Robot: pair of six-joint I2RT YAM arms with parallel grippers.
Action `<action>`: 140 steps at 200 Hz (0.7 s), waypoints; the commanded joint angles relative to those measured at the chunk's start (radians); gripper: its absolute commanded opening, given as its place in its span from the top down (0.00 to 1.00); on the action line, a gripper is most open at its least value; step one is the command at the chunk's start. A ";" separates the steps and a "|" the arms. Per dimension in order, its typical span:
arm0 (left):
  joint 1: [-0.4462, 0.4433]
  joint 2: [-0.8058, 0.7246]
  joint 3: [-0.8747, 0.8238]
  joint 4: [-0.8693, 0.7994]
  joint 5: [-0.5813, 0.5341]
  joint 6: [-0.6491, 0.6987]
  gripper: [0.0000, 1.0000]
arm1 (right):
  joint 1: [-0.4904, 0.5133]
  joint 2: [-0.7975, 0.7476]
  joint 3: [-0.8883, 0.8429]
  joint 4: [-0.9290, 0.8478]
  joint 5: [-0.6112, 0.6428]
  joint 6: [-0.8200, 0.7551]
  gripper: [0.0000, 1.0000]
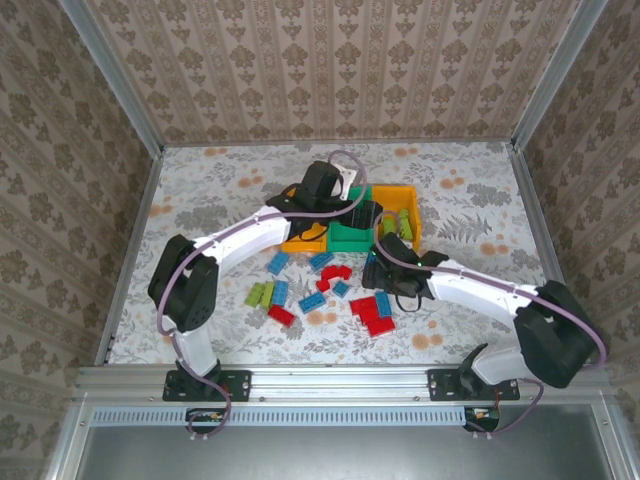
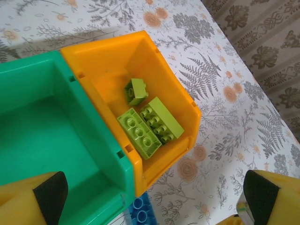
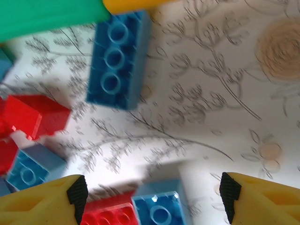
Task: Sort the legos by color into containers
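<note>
Three bins stand side by side: an orange-yellow bin (image 1: pixel 303 238), a green bin (image 1: pixel 350 236) and a second orange-yellow bin (image 1: pixel 400 203). The left wrist view shows that right-hand orange bin (image 2: pixel 108 61) holding three lime green bricks (image 2: pixel 140 133), beside the green bin (image 2: pixel 33 122). My left gripper (image 1: pixel 366 215) (image 2: pixel 154 199) hovers open over the bins' near corner, nothing between its fingers. Red, blue and lime legos (image 1: pixel 330 290) lie scattered in front of the bins. My right gripper (image 1: pixel 385 264) (image 3: pixel 153 194) is open low over the table, with a blue brick (image 3: pixel 159 211) and a red brick (image 3: pixel 108 213) between its fingers.
A long blue brick (image 3: pixel 119 61) lies against the front of the green bin (image 3: pixel 47 14). More red (image 3: pixel 35 115) and blue (image 3: pixel 28 168) bricks lie left of the right gripper. Aluminium rails and patterned walls (image 1: pixel 320 70) border the floral tabletop (image 1: pixel 470 190).
</note>
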 commanded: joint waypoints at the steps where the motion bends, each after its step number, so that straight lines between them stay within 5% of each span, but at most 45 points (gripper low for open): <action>1: 0.020 -0.062 -0.051 0.010 -0.030 0.032 0.00 | 0.004 0.083 0.077 0.019 0.033 0.022 0.22; 140: 0.149 -0.243 -0.291 0.032 -0.085 0.022 0.00 | -0.017 0.365 0.283 -0.072 0.090 0.024 0.38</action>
